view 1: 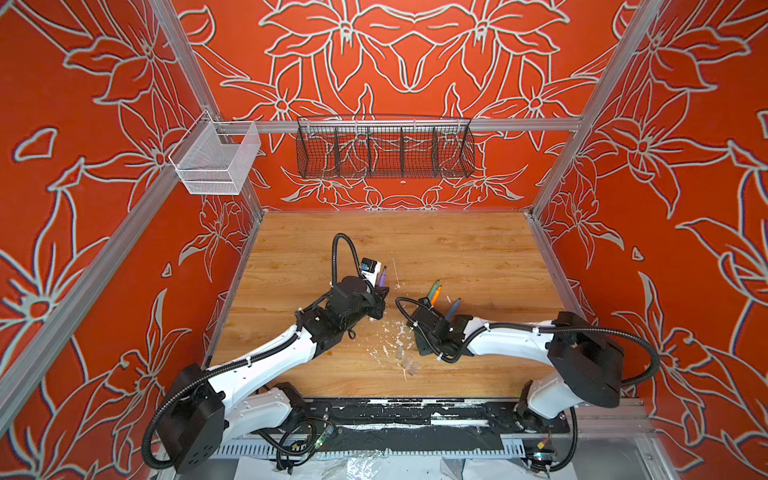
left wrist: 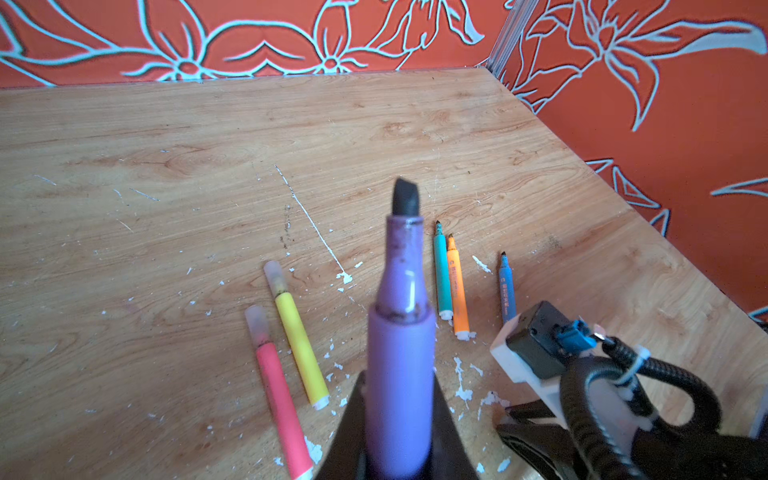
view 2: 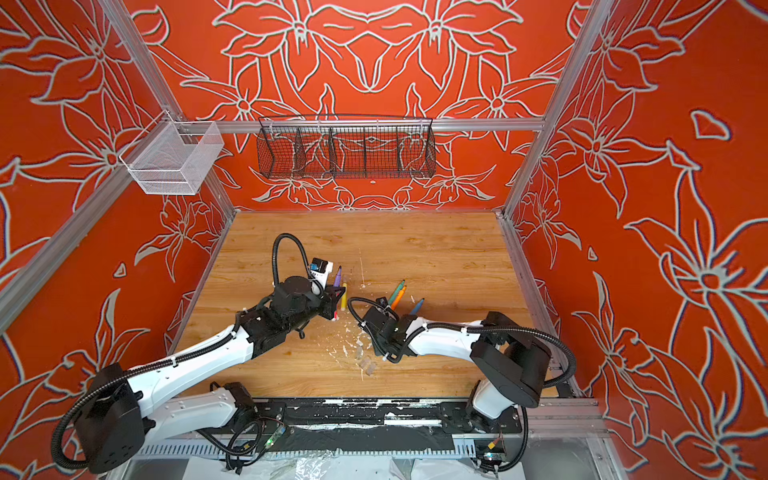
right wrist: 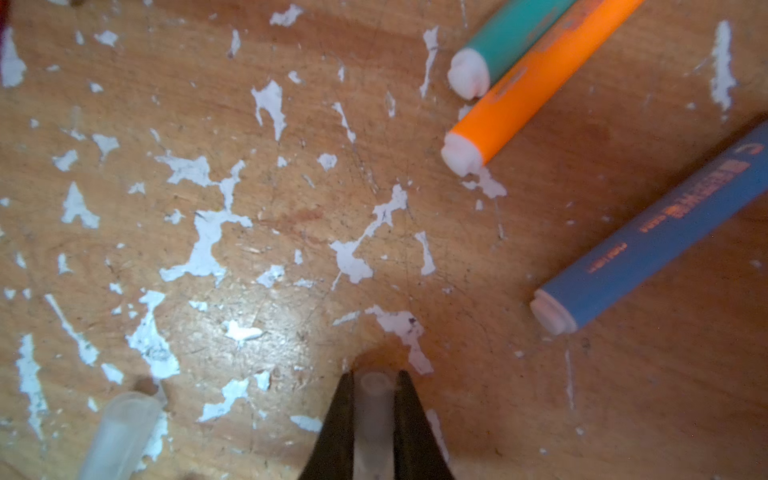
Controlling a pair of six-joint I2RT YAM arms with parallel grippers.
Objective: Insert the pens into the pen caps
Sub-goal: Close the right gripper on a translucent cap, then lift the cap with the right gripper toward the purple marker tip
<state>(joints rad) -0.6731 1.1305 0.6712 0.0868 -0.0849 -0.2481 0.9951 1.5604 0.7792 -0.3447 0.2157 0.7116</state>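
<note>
On the left of the wooden table [view 1: 457, 249], the left gripper [left wrist: 399, 376] has its fingers pinched on the barrel of the purple pen [left wrist: 401, 332]. The pen is held clear of the wood, its dark chisel tip bare and aimed toward the back wall. On the table by that gripper lie the pink pen [left wrist: 276, 390] and the yellow pen [left wrist: 299, 340], side by side but apart, each with a translucent cap over its tip.

Toward the middle, amid white flecks [right wrist: 208, 237] of chipped surface, loose caps [view 1: 409, 366] lie close together nearer the front edge. Just right of them the right gripper [right wrist: 374, 376], low over the wood, has its fingers closed on a clear cap [right wrist: 372, 415]. Whether that cap touches the table cannot be told.

Beyond it the green pen [right wrist: 511, 37] and orange pen [right wrist: 536, 87] lie touching, with the blue pen [right wrist: 656, 237] a little apart to their right. The left wrist view shows all three uncapped.

Every pen lies well in from the table's side edges. Bare wood runs from them to the back wall, where a white mesh basket [view 1: 216, 160] and a black wire basket [view 1: 384, 149] hang above the table.
</note>
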